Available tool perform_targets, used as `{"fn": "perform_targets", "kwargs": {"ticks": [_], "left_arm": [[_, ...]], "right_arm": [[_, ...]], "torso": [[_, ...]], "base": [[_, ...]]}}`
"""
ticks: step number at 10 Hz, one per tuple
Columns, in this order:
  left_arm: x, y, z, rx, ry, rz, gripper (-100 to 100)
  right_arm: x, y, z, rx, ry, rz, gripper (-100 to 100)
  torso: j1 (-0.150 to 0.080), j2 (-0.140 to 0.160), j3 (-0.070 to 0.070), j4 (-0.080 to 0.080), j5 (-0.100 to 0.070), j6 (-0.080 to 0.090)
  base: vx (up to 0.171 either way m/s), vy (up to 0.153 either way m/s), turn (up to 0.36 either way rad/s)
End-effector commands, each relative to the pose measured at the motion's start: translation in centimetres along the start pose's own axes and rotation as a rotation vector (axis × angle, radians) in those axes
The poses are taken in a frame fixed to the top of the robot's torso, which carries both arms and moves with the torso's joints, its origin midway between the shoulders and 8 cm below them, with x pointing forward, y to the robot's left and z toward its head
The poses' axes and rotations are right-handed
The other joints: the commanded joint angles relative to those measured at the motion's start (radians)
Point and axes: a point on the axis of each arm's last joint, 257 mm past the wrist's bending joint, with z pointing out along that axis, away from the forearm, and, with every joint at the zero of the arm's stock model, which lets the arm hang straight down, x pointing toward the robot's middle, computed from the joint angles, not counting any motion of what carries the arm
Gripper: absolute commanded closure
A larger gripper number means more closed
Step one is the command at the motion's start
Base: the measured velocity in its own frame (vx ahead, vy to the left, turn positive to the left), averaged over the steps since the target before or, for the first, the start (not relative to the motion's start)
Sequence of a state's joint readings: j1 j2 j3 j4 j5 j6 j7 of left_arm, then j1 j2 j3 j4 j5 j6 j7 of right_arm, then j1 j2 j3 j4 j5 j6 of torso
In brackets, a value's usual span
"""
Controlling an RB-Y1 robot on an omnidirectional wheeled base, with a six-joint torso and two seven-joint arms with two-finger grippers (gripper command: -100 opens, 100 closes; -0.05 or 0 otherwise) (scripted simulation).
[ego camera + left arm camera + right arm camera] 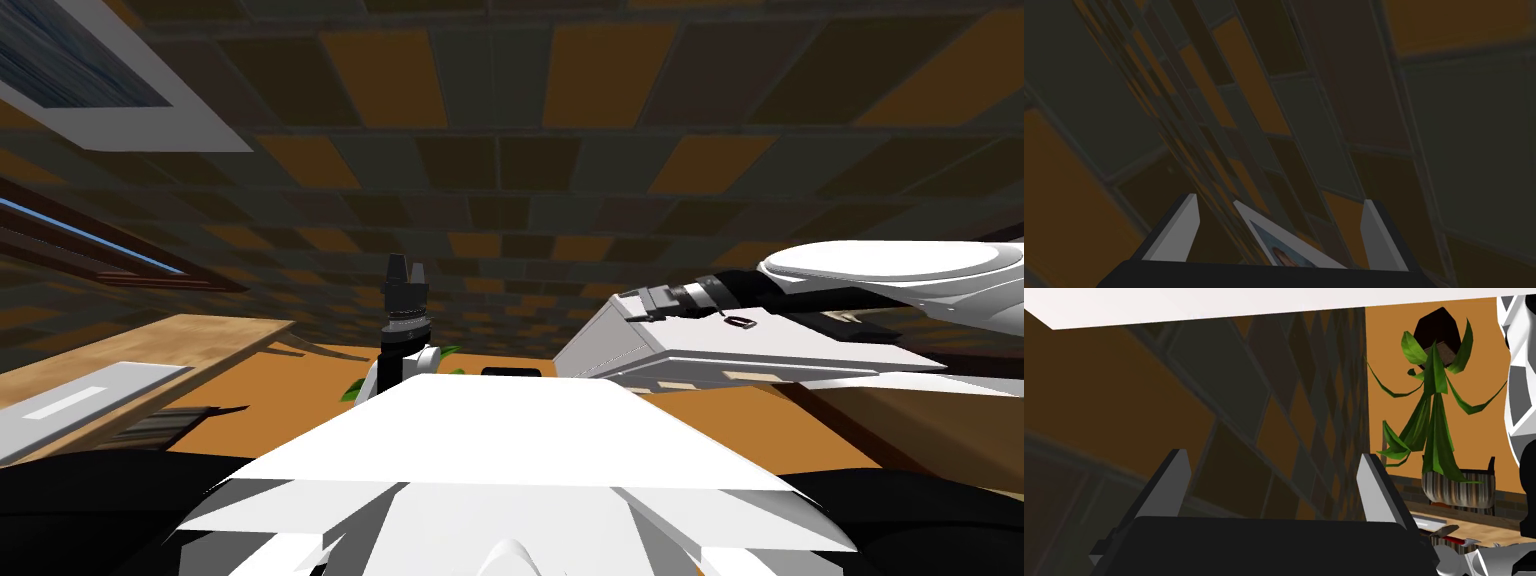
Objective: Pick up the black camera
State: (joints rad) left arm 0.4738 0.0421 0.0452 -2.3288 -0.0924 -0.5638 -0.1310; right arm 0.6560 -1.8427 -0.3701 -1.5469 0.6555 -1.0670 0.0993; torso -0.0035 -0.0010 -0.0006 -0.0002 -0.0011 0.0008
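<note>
Blades of our right gripper stand spread, with nothing between them. Close beyond them runs a wall of dark and orange tiles, which meets the plain orange floor just past one blade. On that orange floor a potted plant trails long green leaves from a dark pot. The space from the blades to the plant is open.

In the head view our right forearm comes in white from the right side, and our left gripper stands upright to the left of the middle, its blades likewise apart and holding nothing. Between the two arms we see open room, with the tiled wall behind.

On the white cabinet by our right gripper lies what may be the black camera, a small dark thing; it is too small for us to be sure. Neither gripper holds it. Green leaf tips show beside the left arm's base.

To the left a wooden tabletop slants in, its edge reaching toward the left arm, and a pale grey slab lies on it. A second brown surface sits below the right forearm. A framed picture hangs at the upper left.
</note>
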Motion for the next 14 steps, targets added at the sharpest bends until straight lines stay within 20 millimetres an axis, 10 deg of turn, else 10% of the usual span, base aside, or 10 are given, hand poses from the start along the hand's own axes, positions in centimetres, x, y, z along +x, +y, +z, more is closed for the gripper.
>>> {"fn": "perform_targets", "kwargs": {"ticks": [1, 14], "left_arm": [[0.0, 0.0, 0.0, 0.000, 0.000, 0.000, 0], [0.0, 0.0, 0.0, 0.000, 0.000, 0.000, 0]], "right_arm": [[0.2, -0.2, -0.3, -0.019, 0.040, -0.029, -100], [5.0, -2.6, -6.8, -0.216, 0.450, -0.269, -100]], "torso": [[0.000, 0.000, 0.000, 0.000, 0.000, 0.000], [-0.012, -0.001, 0.000, 0.000, -0.004, 0.001]], "base": [[0.014, -0.051, 0.012], [0.014, -0.125, -0.010]]}}
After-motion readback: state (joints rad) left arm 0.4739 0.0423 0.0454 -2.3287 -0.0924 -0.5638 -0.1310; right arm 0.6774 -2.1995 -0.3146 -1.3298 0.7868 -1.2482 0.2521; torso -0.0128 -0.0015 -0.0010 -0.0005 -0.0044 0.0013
